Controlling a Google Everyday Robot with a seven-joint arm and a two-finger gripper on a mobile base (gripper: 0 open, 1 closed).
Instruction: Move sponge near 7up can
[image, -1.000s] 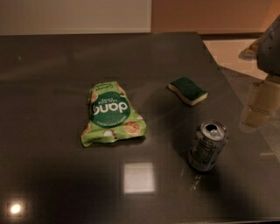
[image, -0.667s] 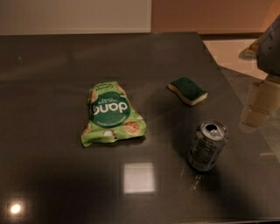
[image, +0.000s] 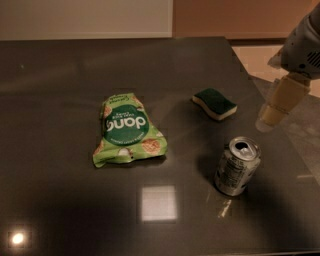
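Observation:
The sponge (image: 215, 103), dark green on top with a pale cream layer below, lies flat on the dark table, right of centre. The 7up can (image: 237, 166), silver-grey with its tab end up, stands upright a short way in front of the sponge and slightly to its right. My gripper (image: 268, 119) hangs at the right edge of the view, above the table's right side. It is to the right of the sponge, behind and above the can, and touches neither. It holds nothing that I can see.
A crinkled green snack bag (image: 127, 130) lies flat left of centre. The table's right edge (image: 265, 95) runs diagonally just under the gripper, with pale floor beyond it. Light reflections show on the tabletop near the front.
The gripper has shifted a little to the left and upward in the view. The sponge, the can and the bag have not moved.

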